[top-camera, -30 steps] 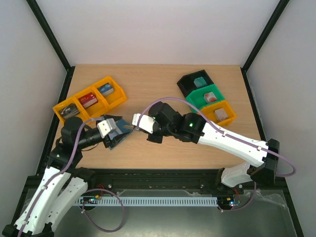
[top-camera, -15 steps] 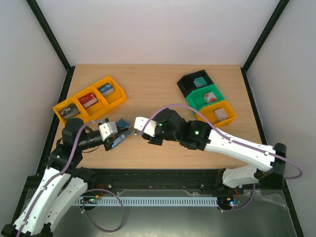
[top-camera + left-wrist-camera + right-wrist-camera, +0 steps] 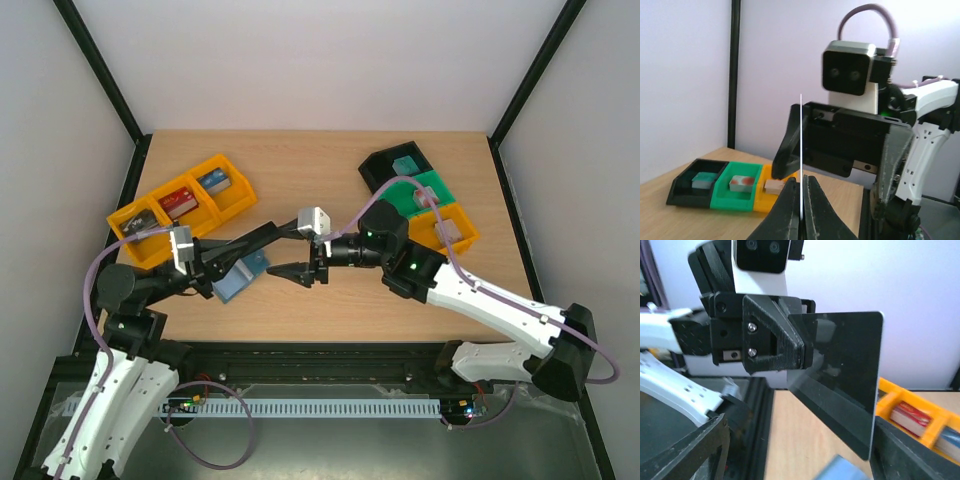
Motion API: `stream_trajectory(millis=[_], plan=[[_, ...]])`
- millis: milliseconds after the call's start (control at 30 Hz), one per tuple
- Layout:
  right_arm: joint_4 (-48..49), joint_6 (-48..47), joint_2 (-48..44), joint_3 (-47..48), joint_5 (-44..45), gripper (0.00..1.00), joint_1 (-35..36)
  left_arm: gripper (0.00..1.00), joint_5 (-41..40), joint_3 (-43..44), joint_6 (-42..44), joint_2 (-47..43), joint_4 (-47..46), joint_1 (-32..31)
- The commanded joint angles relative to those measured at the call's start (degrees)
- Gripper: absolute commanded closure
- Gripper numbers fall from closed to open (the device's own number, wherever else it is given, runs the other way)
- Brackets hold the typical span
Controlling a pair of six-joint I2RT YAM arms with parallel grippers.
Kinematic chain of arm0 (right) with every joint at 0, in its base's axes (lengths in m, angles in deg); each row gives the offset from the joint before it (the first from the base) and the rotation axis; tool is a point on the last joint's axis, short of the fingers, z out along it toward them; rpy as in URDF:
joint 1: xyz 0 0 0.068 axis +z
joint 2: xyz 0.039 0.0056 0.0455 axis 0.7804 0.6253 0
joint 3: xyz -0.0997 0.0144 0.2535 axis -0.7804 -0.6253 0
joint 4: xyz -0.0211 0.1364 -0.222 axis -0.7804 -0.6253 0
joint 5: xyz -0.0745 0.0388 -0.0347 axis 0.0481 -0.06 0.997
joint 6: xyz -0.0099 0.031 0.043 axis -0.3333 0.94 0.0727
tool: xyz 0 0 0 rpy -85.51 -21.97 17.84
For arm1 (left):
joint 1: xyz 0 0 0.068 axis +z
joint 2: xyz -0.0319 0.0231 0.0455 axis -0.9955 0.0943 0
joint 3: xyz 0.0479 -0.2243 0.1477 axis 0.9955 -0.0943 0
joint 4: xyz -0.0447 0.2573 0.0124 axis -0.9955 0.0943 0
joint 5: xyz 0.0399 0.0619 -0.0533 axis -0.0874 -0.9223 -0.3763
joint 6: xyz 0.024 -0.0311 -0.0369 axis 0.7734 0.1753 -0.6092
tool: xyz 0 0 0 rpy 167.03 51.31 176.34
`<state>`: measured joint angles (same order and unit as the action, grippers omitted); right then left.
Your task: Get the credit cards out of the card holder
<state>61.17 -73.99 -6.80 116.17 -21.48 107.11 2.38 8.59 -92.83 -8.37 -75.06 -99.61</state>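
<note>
Card (image 3: 840, 370): dark, pinched between left gripper (image 3: 801, 200) jaws (seen edge-on from left wrist). Right gripper (image 3: 837, 170): jaws spread, card flanked. Holder (image 3: 240, 278): laid on table (image 3: 300, 170).

Top view's bright and even, soft overhead light, only faint shadows on the table (image 3: 300, 165). Right wrist shot: glossy credit card (image 3: 845, 365) catches a pale sheen, orange tray (image 3: 890, 390) at 4 o'clock is mushy. Left wrist foreground at 6 o'clock is soft too.
</note>
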Motion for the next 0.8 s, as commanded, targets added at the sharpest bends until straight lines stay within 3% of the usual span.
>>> stream_trajectory(millis=[0,500,600,700,733,767], plan=[[8.5,7.9,3.0,2.8,-10.5,0.31,-1.1,0.98,2.3,0.0,-5.5,-0.6,-5.7,0.3],[9.3,11.9,4.9,6.7,-14.8,0.80,-2.9,0.98,3.2,-0.6,-6.0,-1.9,-4.9,0.8],[8.0,11.4,5.1,7.6,-14.9,0.98,-2.8,0.98,3.2,-0.9,-5.9,-2.1,-4.9,0.8],[3.9,8.7,5.0,8.8,-14.6,0.98,-2.9,0.97,2.4,-0.9,-5.3,-2.2,-3.5,0.8],[1.7,7.2,4.9,9.4,-13.9,0.98,-2.9,0.90,1.4,-0.9,-4.6,-2.3,-2.4,0.8],[-2.4,5.0,4.7,10.1,-13.2,0.98,-2.9,0.73,0.2,-0.7,-3.7,-2.4,-1.0,0.9]])
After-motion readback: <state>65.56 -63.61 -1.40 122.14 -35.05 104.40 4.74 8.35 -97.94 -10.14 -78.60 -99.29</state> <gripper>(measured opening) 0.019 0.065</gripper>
